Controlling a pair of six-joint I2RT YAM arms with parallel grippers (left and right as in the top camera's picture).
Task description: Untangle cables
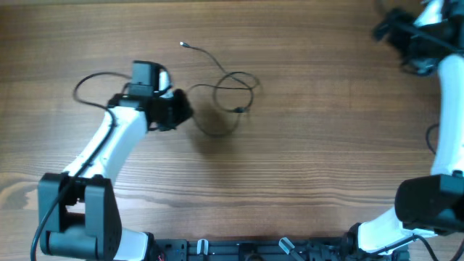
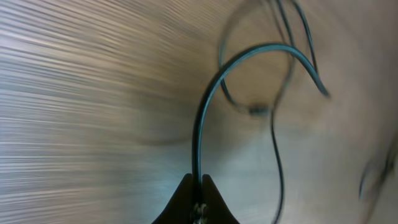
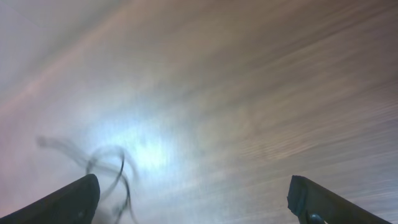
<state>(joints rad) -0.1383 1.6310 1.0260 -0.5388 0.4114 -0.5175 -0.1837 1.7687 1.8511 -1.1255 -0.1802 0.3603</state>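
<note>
Left gripper (image 2: 197,182) is pinched shut on one of the cables (image 2: 197,134). Right gripper (image 3: 193,185) is held wide apart, far away. Loops are seen crossed, so most untangling is left.

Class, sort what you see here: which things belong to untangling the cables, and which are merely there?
Belongs to the job:
thin black cables
left gripper, shut on one cable
right gripper, open, away from them

Merely there:
wooden table
thicker black cable attached to the left arm
</note>
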